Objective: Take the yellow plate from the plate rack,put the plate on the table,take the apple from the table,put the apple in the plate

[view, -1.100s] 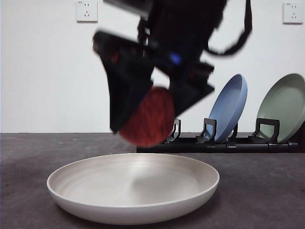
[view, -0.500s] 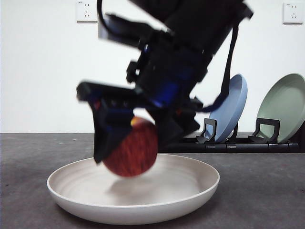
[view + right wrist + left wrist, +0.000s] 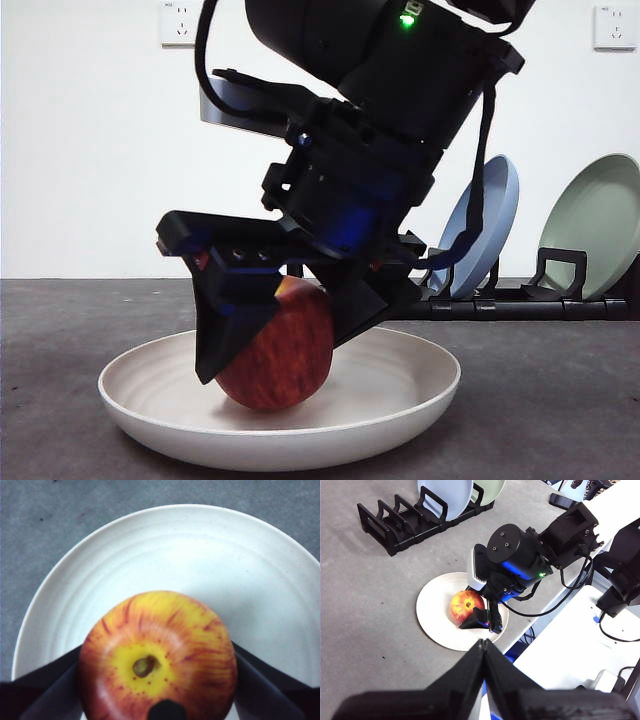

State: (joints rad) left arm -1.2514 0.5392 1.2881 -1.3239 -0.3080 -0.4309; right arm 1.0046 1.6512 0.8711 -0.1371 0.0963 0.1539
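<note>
The cream plate (image 3: 405, 385) lies flat on the grey table (image 3: 60, 330). The red apple (image 3: 275, 350) sits low inside the plate, its underside down at the plate's floor. My right gripper (image 3: 275, 357) comes down from above and is shut on the apple, one black jaw on each side. The right wrist view shows the apple (image 3: 157, 655) stem-up between the jaws over the plate (image 3: 200, 555). My left gripper (image 3: 483, 644) is shut and empty, high above the table, looking down on the plate (image 3: 432, 610), the apple (image 3: 465, 605) and the right gripper (image 3: 474, 614).
The black plate rack (image 3: 480, 305) stands behind the plate at the right and holds a blue plate (image 3: 485, 225) and a pale green plate (image 3: 595, 225). In the left wrist view the rack (image 3: 395, 522) has empty slots, and the table's edge runs close beside the cream plate.
The right gripper has come down and to the left with the apple, from above the plate's far rim into the plate. The plate has not moved.
</note>
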